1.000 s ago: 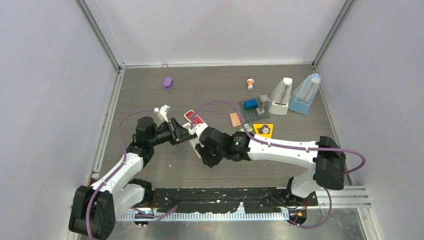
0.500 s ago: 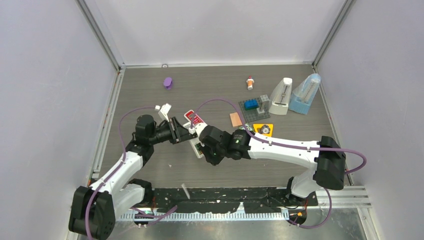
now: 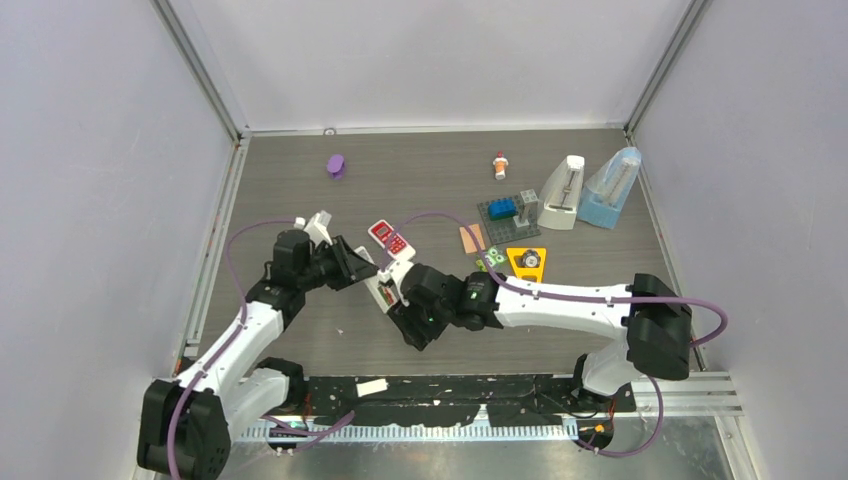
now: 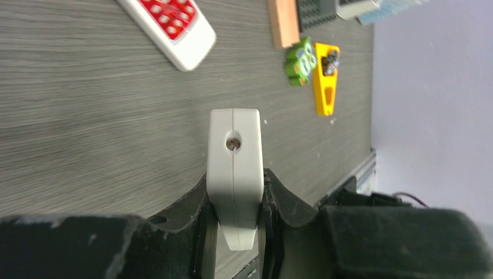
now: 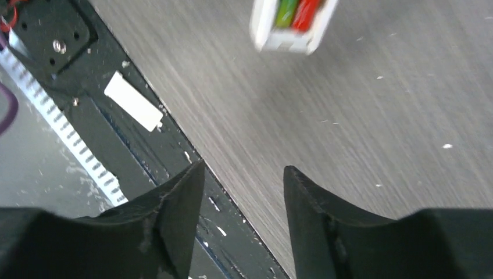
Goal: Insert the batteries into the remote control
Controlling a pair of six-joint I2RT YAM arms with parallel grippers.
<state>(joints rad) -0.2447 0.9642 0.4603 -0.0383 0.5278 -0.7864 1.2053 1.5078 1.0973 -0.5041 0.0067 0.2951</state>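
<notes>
My left gripper [image 4: 235, 215] is shut on a white remote control [image 4: 234, 157], holding it on edge above the table; in the top view this remote [image 3: 383, 286] juts toward the right arm. The right wrist view shows its open end [image 5: 293, 23] with a green battery [image 5: 286, 11] and a red battery [image 5: 306, 13] side by side in the compartment. My right gripper [image 5: 241, 168] is open and empty, low over the table's near edge, just below the remote [image 3: 415, 330]. A white cover plate [image 5: 132, 108] lies on the black strip.
A second remote with red buttons [image 3: 390, 238] lies flat behind the held one. To the right are an orange block [image 3: 469, 238], a green toy [image 3: 492, 260], a yellow wedge [image 3: 527, 260], a grey brick plate [image 3: 507, 212] and two metronomes [image 3: 565, 192]. A purple item [image 3: 336, 165] and an orange-white item [image 3: 500, 165] sit at the back.
The right gripper left the remote, moved toward the near edge and opened. The white cover plate dropped onto the black strip. The left gripper shifted slightly left with the remote.
</notes>
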